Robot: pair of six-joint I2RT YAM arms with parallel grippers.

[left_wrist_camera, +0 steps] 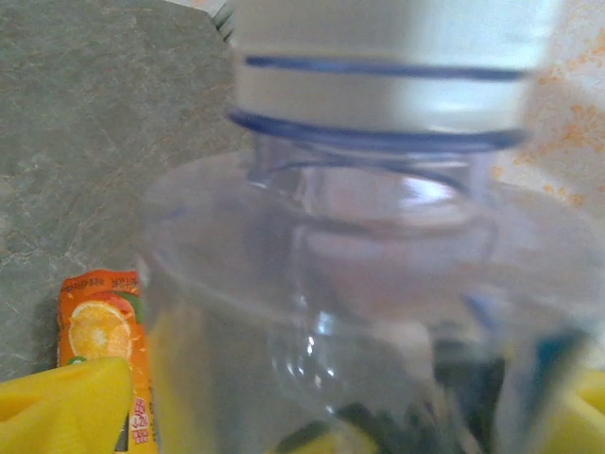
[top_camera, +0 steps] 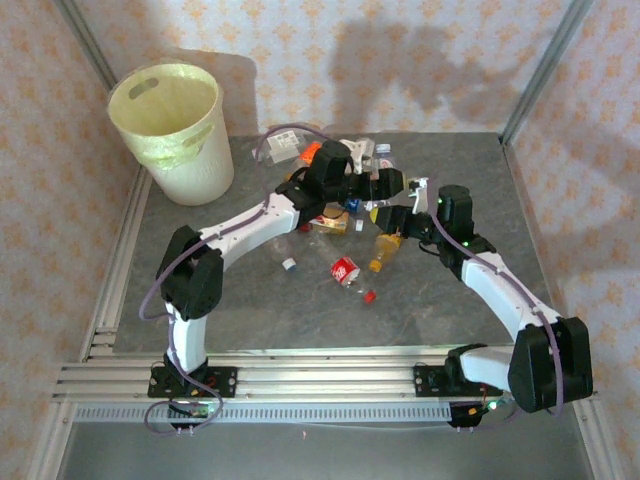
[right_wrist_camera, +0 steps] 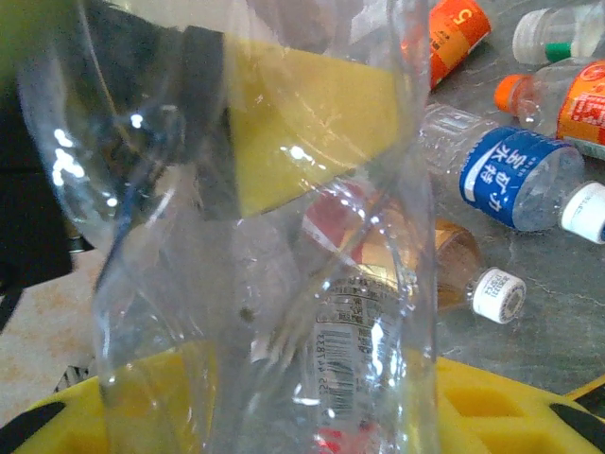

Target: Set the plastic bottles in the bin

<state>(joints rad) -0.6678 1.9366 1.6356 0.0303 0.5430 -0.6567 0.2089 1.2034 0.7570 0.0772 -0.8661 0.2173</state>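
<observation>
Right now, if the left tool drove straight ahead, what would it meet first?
The clear white-capped bottle, right up against the left tool, between its fingers; what lies behind it is unclear.

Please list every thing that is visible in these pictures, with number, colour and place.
bin: one, cream-white, far left of the table.
table: one, grey.
plastic bottles: heap, count unclear; clear with orange, red, blue labels; table centre.
caps on bottles: two, red and whitish, before the heap.
clear bottle: one, white cap, held.
left hand: yellow fingers, closing on the clear bottle.
right hand: yellow fingers, holds the clear bottle.
arms: two, white and black, near edge.
</observation>
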